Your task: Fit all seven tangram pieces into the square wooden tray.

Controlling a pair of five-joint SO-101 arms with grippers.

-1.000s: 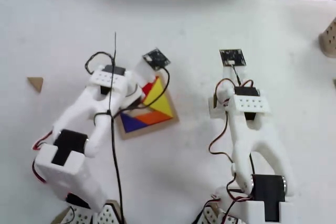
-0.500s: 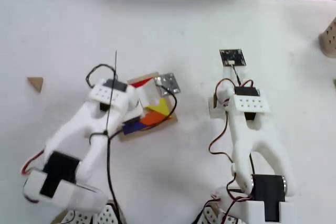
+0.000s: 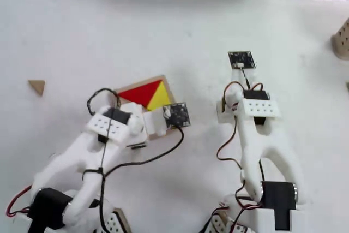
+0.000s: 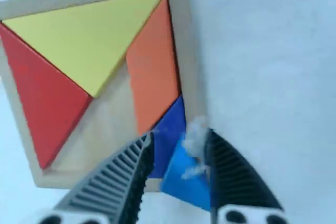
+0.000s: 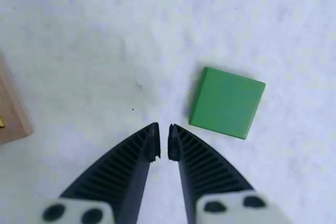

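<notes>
The square wooden tray (image 4: 184,35) holds a yellow triangle (image 4: 89,40), a red triangle (image 4: 42,98), an orange parallelogram (image 4: 155,72) and a dark blue triangle (image 4: 170,127). My left gripper (image 4: 178,136) is open over a lighter blue piece (image 4: 184,179) that overhangs the tray's edge next to the dark blue one. In the high view the left arm (image 3: 112,125) covers the near half of the tray (image 3: 163,84). My right gripper (image 5: 163,129) is shut on nothing, just above the table. A green square (image 5: 227,102) lies flat close beside its fingertips.
A small tan triangle (image 3: 37,86) lies alone at the far left of the white table. A pale pegged wooden object (image 3: 342,39) stands at the right edge. A corner of the tray (image 5: 9,113) shows in the right wrist view. The right arm (image 3: 256,110) sits right of the tray.
The left arm has drawn back toward the table's near edge and its wrist has swung right, uncovering the tray's red and yellow triangles. The right arm has not moved.
</notes>
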